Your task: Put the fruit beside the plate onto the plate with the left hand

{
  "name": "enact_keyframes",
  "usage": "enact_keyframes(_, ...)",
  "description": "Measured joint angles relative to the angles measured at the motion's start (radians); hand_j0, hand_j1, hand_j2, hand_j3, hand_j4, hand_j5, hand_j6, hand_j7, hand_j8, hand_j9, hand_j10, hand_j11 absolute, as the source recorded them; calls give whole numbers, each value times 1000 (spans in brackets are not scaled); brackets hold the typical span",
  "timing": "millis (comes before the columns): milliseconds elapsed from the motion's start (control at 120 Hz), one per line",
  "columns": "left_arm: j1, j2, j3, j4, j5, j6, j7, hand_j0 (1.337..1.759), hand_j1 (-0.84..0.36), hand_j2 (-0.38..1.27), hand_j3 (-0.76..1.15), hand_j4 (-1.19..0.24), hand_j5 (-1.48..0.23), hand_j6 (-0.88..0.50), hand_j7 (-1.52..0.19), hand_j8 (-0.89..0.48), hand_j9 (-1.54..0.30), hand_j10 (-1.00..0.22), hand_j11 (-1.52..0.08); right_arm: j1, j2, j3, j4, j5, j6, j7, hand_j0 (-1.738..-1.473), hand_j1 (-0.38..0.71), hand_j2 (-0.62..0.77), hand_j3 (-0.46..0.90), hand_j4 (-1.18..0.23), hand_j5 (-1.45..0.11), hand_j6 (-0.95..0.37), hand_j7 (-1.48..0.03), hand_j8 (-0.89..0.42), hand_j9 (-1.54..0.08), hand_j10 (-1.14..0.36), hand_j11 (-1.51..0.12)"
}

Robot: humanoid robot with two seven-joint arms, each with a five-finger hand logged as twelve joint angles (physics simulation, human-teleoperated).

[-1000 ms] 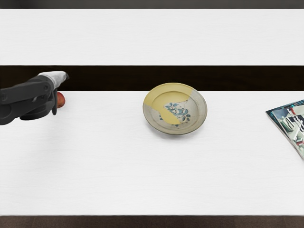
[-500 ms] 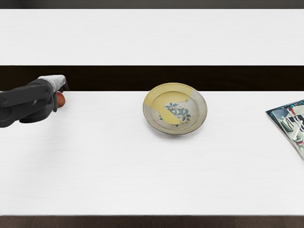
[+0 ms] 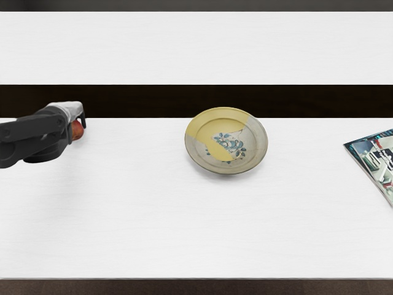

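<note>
**Left hand on the fruit, plate's a reach away**

So here's where I'm at. My left hand [image 3: 58, 126] is over at the far left of the table [image 3: 153, 215], up near its back edge. It's curled around the red fruit [image 3: 77, 130], with the grip wrapped over the top and side. That's how I want it, since a small round thing will roll off if I only nudge it. Caging it from above should keep it put for the carry.

Honestly, you can barely see the fruit. There's just a sliver of red-orange poking out on the plate side of my hand. It looks smooth and round, maybe a small apple or a tomato-ish thing, but I can't tell which. I also can't tell from this angle whether it's off the tabletop yet or just resting there inside my grip.

The plate [image 3: 191, 147] sits in the middle of the table, well apart from my hand. It's yellow and grey with a little blue flower pattern, and there's nothing on it. I'd guess the job is a straight sweep to my right with nothing in the way.

The magazine [image 3: 373, 161] at the far right edge is well clear of all that.
</note>
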Motion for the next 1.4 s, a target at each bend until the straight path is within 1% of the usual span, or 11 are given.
enact_keyframes(75, 1, -1, 1, 0, -1, 0, 0, 1651, -259, 77, 0, -608, -735, -408, -763, -427, -791, -576, -791, 0, 0, 0, 0, 0, 0, 0, -1658, -325, -4, 0, -20, -27, -21, -26, -21, -26, -21, -26)
enact_keyframes(142, 7, -1, 1, 1, 6, 2, 1, 1648, -268, 19, 0, -617, -728, -402, -769, -404, -817, -589, -816, 0, 0, 0, 0, 0, 0, 0, -1658, -325, -4, 0, -20, -27, -21, -26, -21, -27, -21, -26)
enact_keyframes(217, 8, -1, 1, 1, 7, 4, 0, 1648, -307, 148, 0, -623, -719, -408, -756, -399, -832, -602, -831, 0, 0, 0, 0, 0, 0, 0, -1658, -325, -4, 0, -20, -27, -21, -26, -21, -26, -21, -26)
enact_keyframes(325, 8, -6, 3, 2, 6, 3, 3, 1648, -328, 179, 0, -618, -722, -387, -782, -390, -848, -616, -847, 0, 0, 0, 0, 0, 0, 0, -1658, -325, -4, 0, -20, -27, -21, -26, -21, -26, -21, -26)
enact_keyframes(433, -17, -6, -7, 2, -36, 0, 1, 1649, -272, 165, 0, -634, -767, -410, -798, -442, -852, -620, -852, 0, 0, 0, 0, 0, 0, 0, -1658, -325, -4, 0, -20, -26, -20, -26, -20, -26, -20, -26)
enact_keyframes(767, -17, -76, -346, -2, -193, -15, -1, 1653, -207, 111, 0, -651, -825, -458, -839, -489, -841, -621, -843, 0, 0, 0, 0, 0, 0, 0, -1658, -325, -4, 0, -20, -26, -20, -26, -20, -26, -20, -26)
enact_keyframes(908, -21, -127, -407, -3, -294, -34, 0, 1655, -256, 269, 0, -637, -829, -447, -839, -487, -834, -623, -836, 0, 0, 0, 0, 0, 0, 0, -1658, -325, -4, 0, -20, -26, -20, -26, -20, -26, -20, -26)
enact_keyframes(1033, -33, -157, -503, -3, -381, -145, 0, 1656, -283, 263, 0, -629, -829, -431, -838, -469, -829, -627, -829, 0, 0, 0, 0, 0, 0, 0, -1658, -325, -4, 0, -20, -26, -20, -26, -20, -26, -20, -26)
enact_keyframes(1192, -78, -260, -545, -3, -419, -208, 0, 1658, -307, 409, 0, -626, -830, -432, -838, -476, -824, -629, -824, 0, 0, 0, 0, 0, 0, 0, -1658, -325, -4, 0, -20, -26, -20, -26, -20, -26, -20, -26)
enact_keyframes(1242, -83, -286, -547, -3, -422, -214, 0, 1658, -292, 336, 0, -626, -831, -447, -835, -483, -824, -629, -825, 0, 0, 0, 0, 0, 0, 0, -1658, -325, -4, 0, -20, -26, -20, -26, -20, -26, -20, -26)
enact_keyframes(1400, -61, -316, -548, 1, -425, -218, 0, 1657, -307, 394, 0, -625, -835, -462, -835, -491, -830, -628, -831, 0, 0, 0, 0, 0, 0, 0, -1658, -325, -4, 0, -20, -26, -20, -26, -20, -26, -20, -26)
